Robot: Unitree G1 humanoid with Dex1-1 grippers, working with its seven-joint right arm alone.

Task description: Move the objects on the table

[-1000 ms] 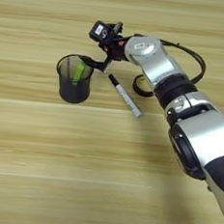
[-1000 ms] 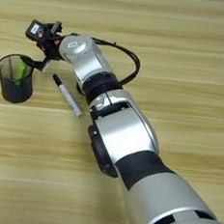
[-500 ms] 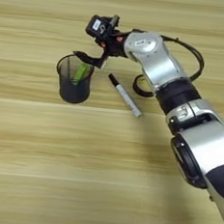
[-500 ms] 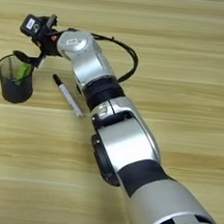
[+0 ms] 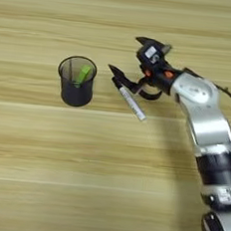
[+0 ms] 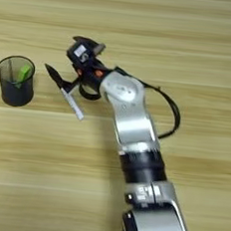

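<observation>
The dark mesh cup (image 5: 76, 83) stands upright at the left, with the green stick (image 5: 83, 75) and a thin dark pen (image 5: 70, 73) leaning inside it. The white black-capped marker (image 5: 132, 102) lies flat to the cup's right, cap end toward the cup. My right gripper (image 5: 126, 53) hovers just beyond the marker, open and holding nothing. Its lower finger (image 5: 117, 73) reaches over the marker's cap. Of the black tape ring only a dark arc (image 5: 148, 94) shows under the gripper's wrist.
The silver forearm (image 6: 132, 119) runs from the bottom right up to the middle of the wooden table (image 5: 42, 170), with a black cable (image 6: 175, 113) looping off its right side.
The gripper has pulled back from over the cup's rim, to the right and a little nearer, and now sits above the marker. Cup and marker have not moved.
</observation>
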